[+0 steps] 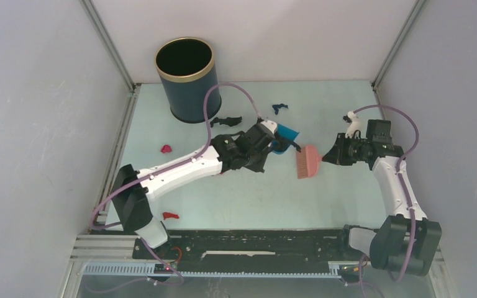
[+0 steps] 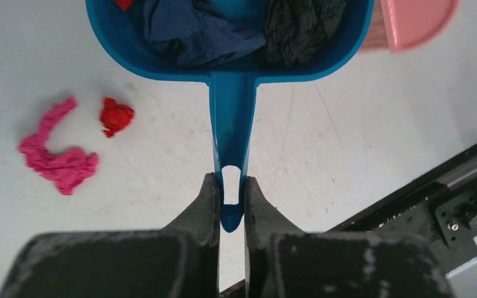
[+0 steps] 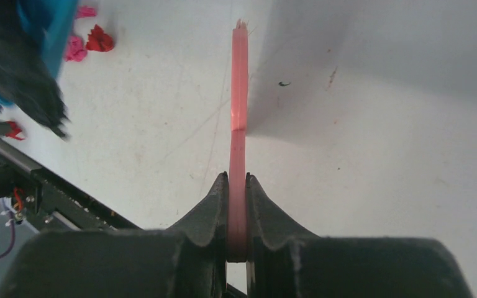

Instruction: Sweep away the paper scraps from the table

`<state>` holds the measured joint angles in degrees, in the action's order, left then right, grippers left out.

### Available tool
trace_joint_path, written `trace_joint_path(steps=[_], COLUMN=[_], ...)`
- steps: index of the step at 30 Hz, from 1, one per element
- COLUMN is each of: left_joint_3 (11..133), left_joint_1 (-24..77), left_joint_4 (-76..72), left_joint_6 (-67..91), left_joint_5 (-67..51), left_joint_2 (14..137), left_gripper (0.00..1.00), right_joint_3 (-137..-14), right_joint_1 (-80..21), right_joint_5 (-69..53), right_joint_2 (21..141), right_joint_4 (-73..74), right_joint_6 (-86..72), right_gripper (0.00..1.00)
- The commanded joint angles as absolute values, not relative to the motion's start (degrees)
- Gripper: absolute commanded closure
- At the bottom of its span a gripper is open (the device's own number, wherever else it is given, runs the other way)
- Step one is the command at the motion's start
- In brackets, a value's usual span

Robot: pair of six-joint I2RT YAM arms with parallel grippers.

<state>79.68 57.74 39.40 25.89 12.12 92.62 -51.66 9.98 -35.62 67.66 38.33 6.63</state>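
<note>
Left gripper (image 2: pixel 230 189) clamping dustpan (image 2: pixel 231 118) handle, its top cropped, right gripper (image 3: pixel 237 181) pinching brush (image 3: pixel 239 81) edge-on

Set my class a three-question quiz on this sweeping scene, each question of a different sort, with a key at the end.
1. True or false: the left pincer is shut on the handle of the dustpan.
2. What does the right pincer hold? A) the pink brush B) a bit of paper C) nothing
3. Fill the gap: the paper scraps lying in the dustpan are dark blue, red and ____.
Key: 1 true; 2 A; 3 black.
</note>
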Motion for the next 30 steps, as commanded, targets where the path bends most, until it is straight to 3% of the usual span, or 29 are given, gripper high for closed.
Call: trace_joint_path(steps=[1, 13, 25, 30], left_joint_3=[87.9, 103.0, 129.1, 133.6], left_joint_1=[54.1, 42.3, 33.2, 29.2], left_joint_4=[45.6, 49.4, 55.3, 54.6], left_joint_6=[23.1, 22.6, 23.2, 26.4], left_joint_5=[15.0, 13.0, 7.5, 3.8], left_joint_2=[92.5, 95.9, 108.9, 111.9], left_gripper=[1.00, 1.00, 1.00, 1.00], right_joint_3=[-51.9, -51.9, -51.9, -51.9], right_joint_1=[11.2, 11.3, 13.2, 13.5], right_joint_5=[-42.3, -43.2, -43.4, -43.4], right_joint_2=[66.7, 67.5, 67.7, 68.3], right_joint_4=[37.3, 38.4, 39.2, 39.3], right_joint_6=[7.0, 8.7, 9.2, 9.5], right_gripper=[1.00, 1.00, 1.00, 1.00])
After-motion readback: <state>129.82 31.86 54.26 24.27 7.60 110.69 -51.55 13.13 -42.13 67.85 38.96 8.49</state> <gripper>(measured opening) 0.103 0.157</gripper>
